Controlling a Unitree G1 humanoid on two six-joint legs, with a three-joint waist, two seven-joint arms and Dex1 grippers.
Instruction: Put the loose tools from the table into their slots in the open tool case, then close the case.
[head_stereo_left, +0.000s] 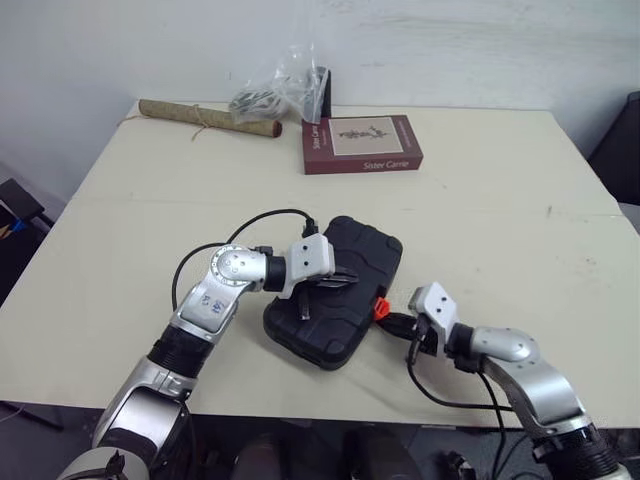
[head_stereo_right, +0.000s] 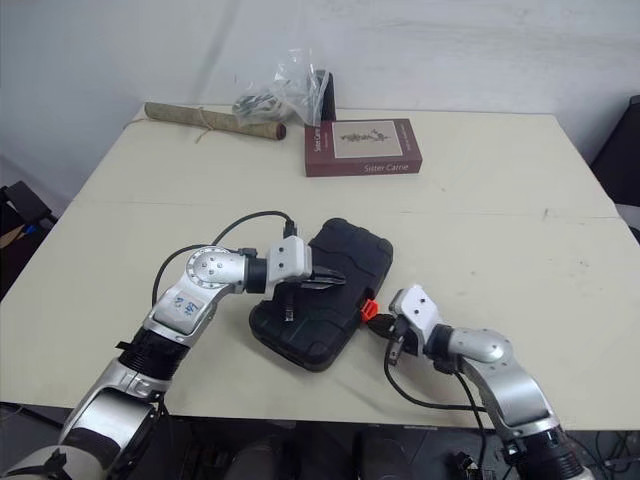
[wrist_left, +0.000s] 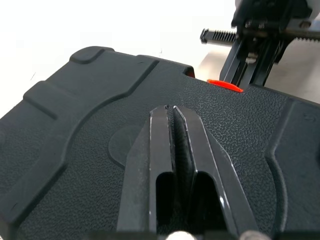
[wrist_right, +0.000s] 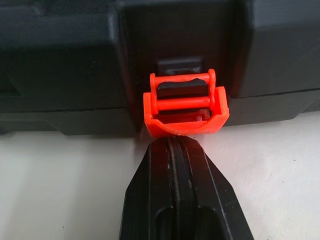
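Note:
The black tool case (head_stereo_left: 368, 256) lies with its lid down near the table's front edge. Its orange latch (head_stereo_left: 381, 307) sticks out from the right side, flipped outward (wrist_right: 185, 107). My left gripper (head_stereo_left: 345, 281) is shut and rests with its tips on top of the lid (wrist_left: 75, 110). My right gripper (head_stereo_left: 396, 322) is shut too, low on the table just right of the case. Its tips (wrist_right: 172, 142) touch the lower edge of the latch. No loose tools are in view.
A dark red book (head_stereo_left: 361, 143) lies at the back centre. A rolled mat (head_stereo_left: 208, 118) and a clear plastic bag (head_stereo_left: 280, 85) sit at the back left. Bare table (head_stereo_left: 520, 230) spreads to the right of the case.

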